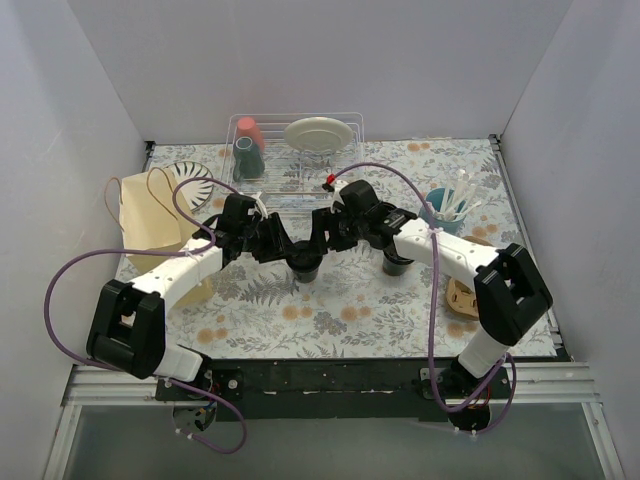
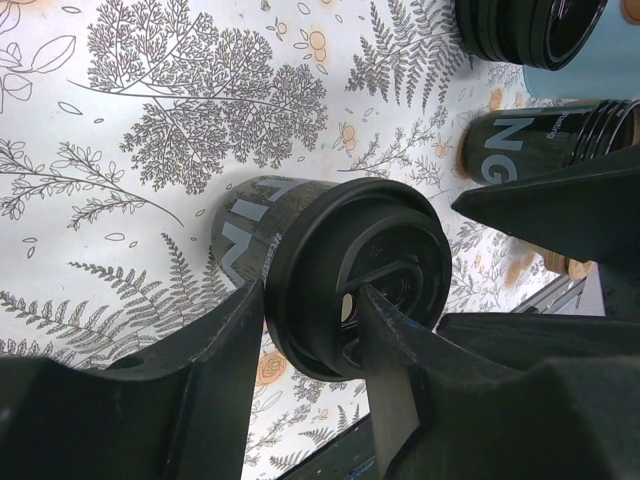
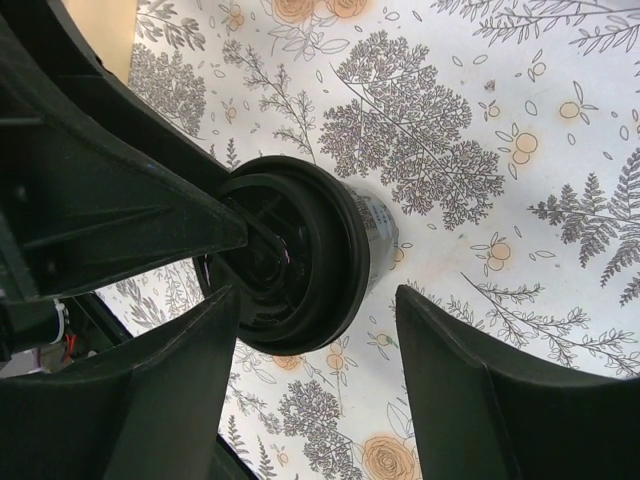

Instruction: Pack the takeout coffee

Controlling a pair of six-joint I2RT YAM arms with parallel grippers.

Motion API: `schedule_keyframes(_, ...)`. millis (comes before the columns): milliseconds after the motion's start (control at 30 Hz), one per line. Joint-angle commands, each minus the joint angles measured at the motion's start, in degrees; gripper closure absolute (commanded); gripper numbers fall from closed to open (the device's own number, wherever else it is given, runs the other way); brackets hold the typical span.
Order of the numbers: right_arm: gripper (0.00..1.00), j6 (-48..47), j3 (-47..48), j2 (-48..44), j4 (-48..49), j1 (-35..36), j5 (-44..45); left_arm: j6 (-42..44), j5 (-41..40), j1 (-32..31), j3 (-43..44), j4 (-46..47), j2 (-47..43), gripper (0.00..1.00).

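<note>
A lidded black takeout coffee cup (image 1: 303, 266) stands on the floral cloth at table centre, between both grippers. My left gripper (image 2: 310, 290) is part open at the rim of its ringed lid (image 2: 395, 240), one finger outside the rim and one across the lid's top. My right gripper (image 3: 318, 295) stands open over the same cup (image 3: 375, 235); its left finger is by the lid's edge and its right finger is well apart. A second black cup (image 1: 398, 263) stands to the right, under the right arm, and appears as well in the left wrist view (image 2: 530, 145).
A brown paper bag (image 1: 150, 212) stands at the left. A dish rack (image 1: 295, 150) at the back holds teal and red tumblers and a plate. A light-blue cup of white sticks (image 1: 447, 208) and a wooden piece (image 1: 462, 297) sit on the right.
</note>
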Motion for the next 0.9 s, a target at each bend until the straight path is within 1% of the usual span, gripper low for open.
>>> schedule_keyframes(0, 0.29, -0.96, 0.86, -3.81, 0.13, -0.88, -1.59, 1.44, -3.31, -0.24, -2.42, -2.41, 0.07, 0.59)
schedule_keyframes(100, 0.34, -0.34, -0.64, -5.13, 0.66, -1.15, -1.5, 1.27, -3.57, -0.15, -3.04, -2.24, -0.11, 0.59)
schedule_keyframes(233, 0.41, 1.68, -3.18, -7.85, 0.75, -1.41, 2.09, 0.74, -3.84, -0.15, -3.83, -2.15, -0.9, 0.59)
schedule_keyframes(333, 0.44, 3.79, -5.82, -9.26, 1.71, -1.41, 2.98, 0.21, -3.84, -0.24, -4.71, -1.89, -1.69, 0.59)
schedule_keyframes(533, 0.48, 7.92, -9.25, -8.92, 5.4, -1.32, 0.18, -0.49, -3.84, -0.24, -5.5, -1.27, -2.13, 0.59)
schedule_keyframes(867, 0.52, 12.49, -12.42, -6.89, 13.13, -1.23, -1.59, -1.28, -3.75, -0.24, -6.55, -0.57, -2.31, 0.59)
